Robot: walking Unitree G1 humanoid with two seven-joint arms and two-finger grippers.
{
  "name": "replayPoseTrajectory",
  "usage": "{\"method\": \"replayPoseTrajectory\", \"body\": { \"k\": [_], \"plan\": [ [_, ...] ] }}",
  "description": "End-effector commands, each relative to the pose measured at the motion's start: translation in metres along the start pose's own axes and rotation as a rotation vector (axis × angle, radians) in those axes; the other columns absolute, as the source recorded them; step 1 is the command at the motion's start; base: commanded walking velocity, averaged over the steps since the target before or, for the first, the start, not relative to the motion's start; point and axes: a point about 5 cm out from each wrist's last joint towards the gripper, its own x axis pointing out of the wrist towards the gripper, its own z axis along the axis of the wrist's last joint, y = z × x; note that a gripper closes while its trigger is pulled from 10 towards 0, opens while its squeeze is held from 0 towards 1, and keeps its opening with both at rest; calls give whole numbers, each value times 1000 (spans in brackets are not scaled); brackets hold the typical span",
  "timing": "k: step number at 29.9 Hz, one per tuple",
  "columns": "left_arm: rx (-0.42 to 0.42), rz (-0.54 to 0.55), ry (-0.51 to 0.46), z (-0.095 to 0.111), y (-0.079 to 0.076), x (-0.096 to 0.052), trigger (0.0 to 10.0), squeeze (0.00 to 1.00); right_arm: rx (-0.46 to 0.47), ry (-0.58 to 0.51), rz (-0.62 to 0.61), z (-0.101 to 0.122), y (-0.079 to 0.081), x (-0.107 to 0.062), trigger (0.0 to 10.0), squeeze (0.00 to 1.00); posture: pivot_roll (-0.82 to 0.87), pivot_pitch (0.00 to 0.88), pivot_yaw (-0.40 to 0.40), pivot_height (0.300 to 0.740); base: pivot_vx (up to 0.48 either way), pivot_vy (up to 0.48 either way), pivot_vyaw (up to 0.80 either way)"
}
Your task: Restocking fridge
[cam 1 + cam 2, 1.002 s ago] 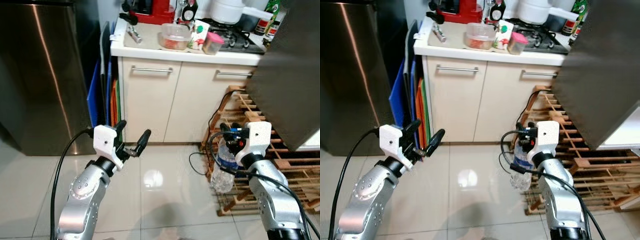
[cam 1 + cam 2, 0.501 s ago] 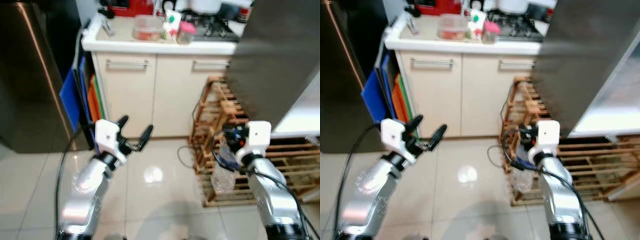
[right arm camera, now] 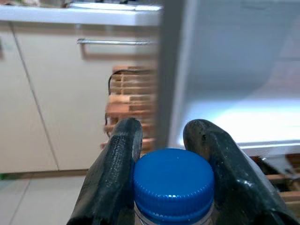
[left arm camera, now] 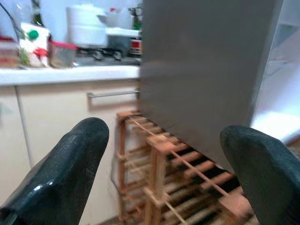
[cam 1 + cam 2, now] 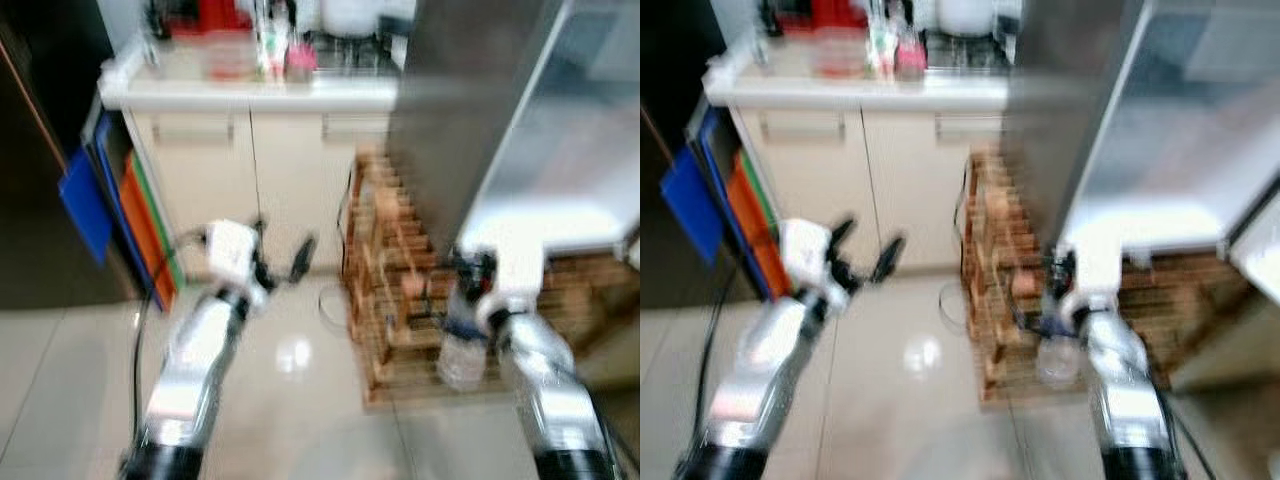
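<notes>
gripping bottle (image 3: 172, 185), right gripper (image 3: 168, 140) nears fridge door (image 3: 169, 70) edge.

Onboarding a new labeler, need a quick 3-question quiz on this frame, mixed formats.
1. True or false: the left gripper holds a carton.
2. What does the right gripper hold? A) mug B) bottle with a blue cap C) plate
3. Fill in: the wooden rack stands on the floor below the open fridge ____.

Key: 1 false, its jaws are open and empty. 2 B, the bottle, gripped at the blue cap. 3 door.
</notes>
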Motion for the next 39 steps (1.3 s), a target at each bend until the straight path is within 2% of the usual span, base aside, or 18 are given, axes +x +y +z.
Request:
{"method": "replayPoseTrajectory", "body": {
  "k": [1,5,9,16,24,30,35,39],
  "plan": [
    [19,63,33,-4,12,0,10000,0,16,-59,29,11,10,4,10000,0,-67,0,-24,724,0,0,-475],
    [62,70,60,-7,10,6,10000,0,14,-71,32,11,12,3,10000,0,-70,0,-22,724,0,0,-498],
    [60,26,68,-10,1,6,10000,0,12,-86,43,8,15,0,10000,0,-73,0,-13,724,0,0,-563],
    [62,1,62,-9,2,7,10000,0,28,-96,36,4,19,-3,10000,0,-74,0,0,724,0,0,-597],
    [84,-50,55,-5,3,15,10000,0,17,-136,-22,8,13,-5,10000,0,-96,0,31,724,0,0,-618],
    [80,-30,97,-13,11,14,10000,0,22,-130,-62,2,10,-10,10000,0,-105,0,33,724,0,0,-619],
    [87,-30,93,-14,7,19,10000,0,-1,-120,-80,-3,6,-11,10000,0,-108,0,38,724,0,0,-616],
    [53,7,90,-19,12,17,10000,0,-1,-183,-141,10,-1,-15,10000,0,-121,0,32,724,0,0,-619]
  ]
}}
